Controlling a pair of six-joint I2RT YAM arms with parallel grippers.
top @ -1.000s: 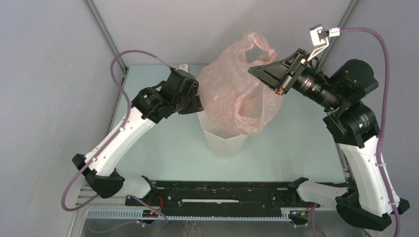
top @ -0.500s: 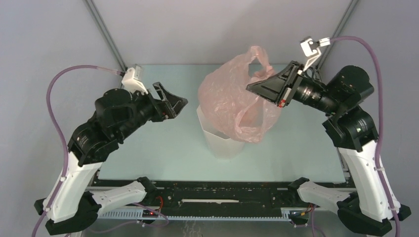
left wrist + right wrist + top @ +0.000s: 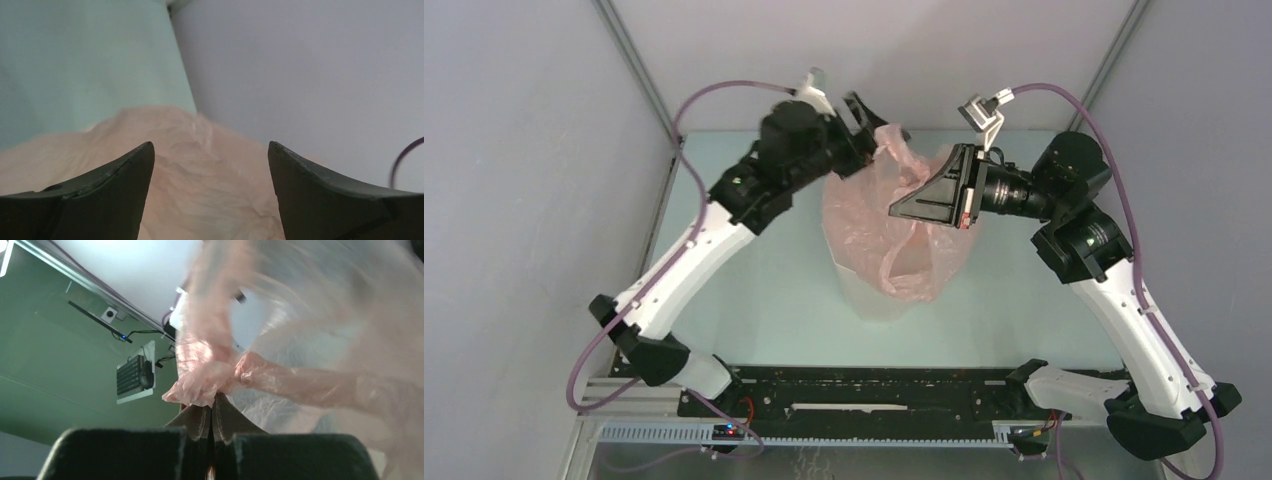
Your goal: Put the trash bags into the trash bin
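The pale-pink trash bag point(image 3: 874, 215) hangs over the white trash bin point(image 3: 879, 298), covering its top; only the bin's lower front wall shows. My right gripper point(image 3: 896, 212) is shut on a bunched fold of the bag point(image 3: 210, 382), holding it up from the right. My left gripper point(image 3: 879, 125) is open at the bag's upper back edge, jaws wide apart with pink film point(image 3: 200, 170) between and below them; I cannot tell whether they touch it.
The teal table top point(image 3: 754, 290) lies around the bin. Grey walls and metal corner posts point(image 3: 639, 75) close in the back and sides. A black rail point(image 3: 874, 395) runs along the near edge between the arm bases.
My left arm swung from the left side up and over to the bag's back top edge. My right gripper moved left and lower with the bag, which now drapes further down over the bin.
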